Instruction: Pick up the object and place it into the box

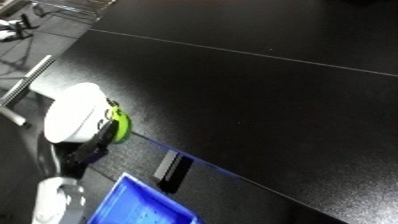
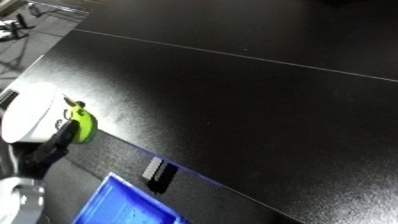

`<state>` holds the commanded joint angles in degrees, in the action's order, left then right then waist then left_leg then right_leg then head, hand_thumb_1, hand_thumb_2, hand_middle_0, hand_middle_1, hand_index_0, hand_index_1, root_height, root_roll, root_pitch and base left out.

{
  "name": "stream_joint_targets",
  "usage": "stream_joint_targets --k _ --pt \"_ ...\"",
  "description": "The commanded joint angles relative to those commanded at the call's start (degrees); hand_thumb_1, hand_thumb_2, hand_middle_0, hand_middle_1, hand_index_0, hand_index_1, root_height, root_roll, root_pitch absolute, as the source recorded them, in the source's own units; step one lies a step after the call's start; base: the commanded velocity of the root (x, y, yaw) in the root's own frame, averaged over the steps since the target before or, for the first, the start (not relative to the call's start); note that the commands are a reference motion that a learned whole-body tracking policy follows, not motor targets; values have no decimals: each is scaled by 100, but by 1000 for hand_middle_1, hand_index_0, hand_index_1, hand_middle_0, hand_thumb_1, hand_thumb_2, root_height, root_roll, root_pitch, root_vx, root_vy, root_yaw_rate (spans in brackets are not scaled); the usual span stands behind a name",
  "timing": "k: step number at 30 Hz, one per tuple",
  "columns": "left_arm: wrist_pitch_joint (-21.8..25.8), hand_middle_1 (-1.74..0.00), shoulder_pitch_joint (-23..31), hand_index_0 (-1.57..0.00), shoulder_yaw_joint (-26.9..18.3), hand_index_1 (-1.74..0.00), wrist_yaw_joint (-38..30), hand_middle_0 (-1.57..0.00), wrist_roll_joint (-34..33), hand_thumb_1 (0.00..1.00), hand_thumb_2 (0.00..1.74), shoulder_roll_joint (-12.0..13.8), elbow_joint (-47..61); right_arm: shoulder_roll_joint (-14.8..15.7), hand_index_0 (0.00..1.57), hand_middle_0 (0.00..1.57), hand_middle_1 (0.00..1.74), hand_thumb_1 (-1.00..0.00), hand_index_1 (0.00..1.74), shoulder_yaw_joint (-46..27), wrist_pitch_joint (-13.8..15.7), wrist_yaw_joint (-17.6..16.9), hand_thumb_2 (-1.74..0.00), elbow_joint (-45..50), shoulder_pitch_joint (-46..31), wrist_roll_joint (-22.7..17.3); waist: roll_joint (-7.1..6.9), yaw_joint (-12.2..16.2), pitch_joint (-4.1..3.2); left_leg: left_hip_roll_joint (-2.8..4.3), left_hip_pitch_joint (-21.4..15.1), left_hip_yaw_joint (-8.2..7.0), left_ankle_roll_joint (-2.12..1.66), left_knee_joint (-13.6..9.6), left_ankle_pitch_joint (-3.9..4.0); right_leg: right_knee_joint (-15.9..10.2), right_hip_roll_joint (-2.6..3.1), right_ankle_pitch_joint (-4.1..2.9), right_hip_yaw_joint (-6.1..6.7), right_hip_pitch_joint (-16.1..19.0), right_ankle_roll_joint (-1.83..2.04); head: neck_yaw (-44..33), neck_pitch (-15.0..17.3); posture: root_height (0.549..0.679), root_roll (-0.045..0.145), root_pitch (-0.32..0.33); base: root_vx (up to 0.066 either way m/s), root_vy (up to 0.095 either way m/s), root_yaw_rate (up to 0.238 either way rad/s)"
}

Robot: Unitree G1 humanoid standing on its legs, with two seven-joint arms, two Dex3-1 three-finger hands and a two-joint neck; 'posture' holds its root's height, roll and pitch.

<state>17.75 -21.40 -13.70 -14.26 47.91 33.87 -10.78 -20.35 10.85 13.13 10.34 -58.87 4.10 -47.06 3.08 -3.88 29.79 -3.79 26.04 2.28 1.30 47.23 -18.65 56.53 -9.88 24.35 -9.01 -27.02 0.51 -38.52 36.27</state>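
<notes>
A large white object with a lime-green part (image 1: 119, 125) hangs at the black table's near left edge. My left hand (image 1: 96, 144) is shut on it: a black finger curls along the object's lower side, and the white forearm (image 1: 74, 112) shows below the hand. The blue bin (image 1: 131, 192) sits below the table edge at the bottom left, a short way below and right of the white object; only its upper corner shows. My right hand is in no view.
The black table (image 1: 266, 100) fills most of both views, with a thin seam line (image 1: 266, 55) across it. A grey and black strip (image 1: 174, 171) sits on the table's edge beside the bin. A metal frame (image 1: 22, 85) and floor lie at the far left.
</notes>
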Motion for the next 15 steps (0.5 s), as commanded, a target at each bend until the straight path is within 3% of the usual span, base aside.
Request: stream_joint_targets --k 4,8,11,15 --pt "519 -1392 389 -1256 -85 -1392 -184 -1256 92 800 1392 67 -735 -2 0 0 0 0 0 64 -90 -262 0 78 68 57 -4 -103 0 2 64 43 -11 5 78 11 -47 39 -72 79 -5 -484 525 611 69 -57 7 -20 62" --pt "1047 -1392 605 -1256 -148 -1392 -197 -1256 267 800 1392 79 -1578 13 0 0 0 0 0 103 -104 -292 0 -47 69 97 -33 -160 0 57 62 70 10 -41 130 35 -77 106 -130 164 7 -932 700 611 65 -64 32 -2 14" --pt "1238 -1392 617 -1256 -181 -1392 -345 -1256 729 800 1392 61 -2196 -18 0 0 0 0 0 121 -58 -174 0 -283 106 51 -66 -161 0 87 48 84 12 -109 167 11 -62 142 -146 206 14 -1216 690 611 64 -64 16 12 18" --pt "1002 -1044 612 -942 -174 -1044 -444 -942 1217 600 1044 71 -2995 -30 0 0 0 0 0 157 -37 -85 0 -446 150 72 -136 -131 0 115 63 93 15 -167 207 -47 -26 169 -159 250 13 -1459 734 612 62 -61 4 6 41"
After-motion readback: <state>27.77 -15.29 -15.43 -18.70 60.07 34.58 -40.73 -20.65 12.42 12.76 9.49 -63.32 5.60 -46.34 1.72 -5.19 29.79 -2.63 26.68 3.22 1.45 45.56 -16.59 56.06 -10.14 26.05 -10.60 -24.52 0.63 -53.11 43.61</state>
